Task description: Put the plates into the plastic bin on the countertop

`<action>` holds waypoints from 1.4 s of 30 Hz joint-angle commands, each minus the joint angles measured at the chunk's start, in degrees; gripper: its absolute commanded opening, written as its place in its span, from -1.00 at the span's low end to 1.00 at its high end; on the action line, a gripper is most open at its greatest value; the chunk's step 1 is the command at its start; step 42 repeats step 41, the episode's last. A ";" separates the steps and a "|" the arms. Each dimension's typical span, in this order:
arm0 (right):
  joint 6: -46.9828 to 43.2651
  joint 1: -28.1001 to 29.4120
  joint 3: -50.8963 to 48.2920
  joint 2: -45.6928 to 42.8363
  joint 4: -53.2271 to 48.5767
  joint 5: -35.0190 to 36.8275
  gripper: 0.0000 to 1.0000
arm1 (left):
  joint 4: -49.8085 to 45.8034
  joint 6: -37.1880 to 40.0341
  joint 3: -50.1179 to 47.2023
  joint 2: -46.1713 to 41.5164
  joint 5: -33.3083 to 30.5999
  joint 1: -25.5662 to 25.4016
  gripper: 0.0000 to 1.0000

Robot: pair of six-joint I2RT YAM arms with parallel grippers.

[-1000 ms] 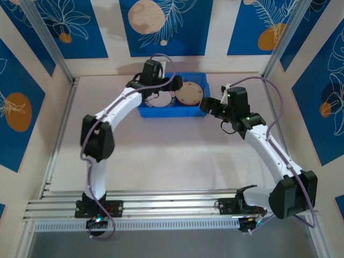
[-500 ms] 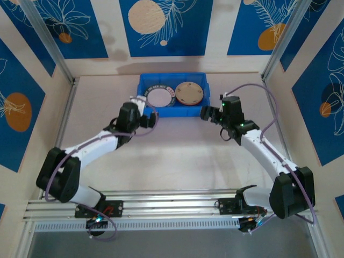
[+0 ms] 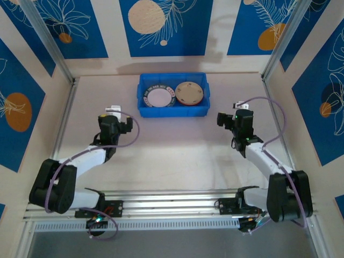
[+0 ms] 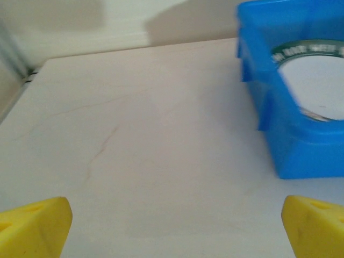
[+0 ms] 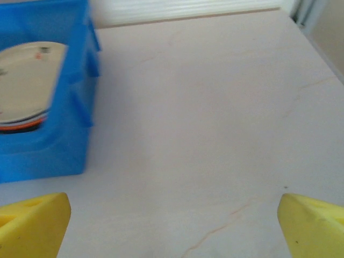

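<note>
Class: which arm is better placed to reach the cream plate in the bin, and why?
Right, probably: the cream plate lies in the bin's right half, nearer the open right pincer than the left pincer.

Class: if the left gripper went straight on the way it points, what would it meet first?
The left gripper would likely meet bare countertop, then the back wall; the plastic bin lies right of that line, though depth is unclear.

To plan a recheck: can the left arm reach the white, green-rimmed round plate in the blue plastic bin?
Probably yes: the open left gripper points left of the rectangular blue plastic bin over bare countertop, and the green-rimmed white plate lies uncovered.
</note>
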 commanded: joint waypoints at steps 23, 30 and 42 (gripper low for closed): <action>-0.97 -3.87 -11.10 16.55 36.00 -7.61 0.98 | 26.76 2.61 -11.18 11.68 13.86 13.24 0.99; -0.98 -3.88 -10.78 16.70 35.61 -7.69 0.98 | 27.90 3.53 -10.52 12.77 11.48 12.52 0.99; -2.87 -5.94 -9.76 16.61 33.51 -18.81 0.98 | 28.42 3.54 -10.73 12.94 11.39 12.38 0.99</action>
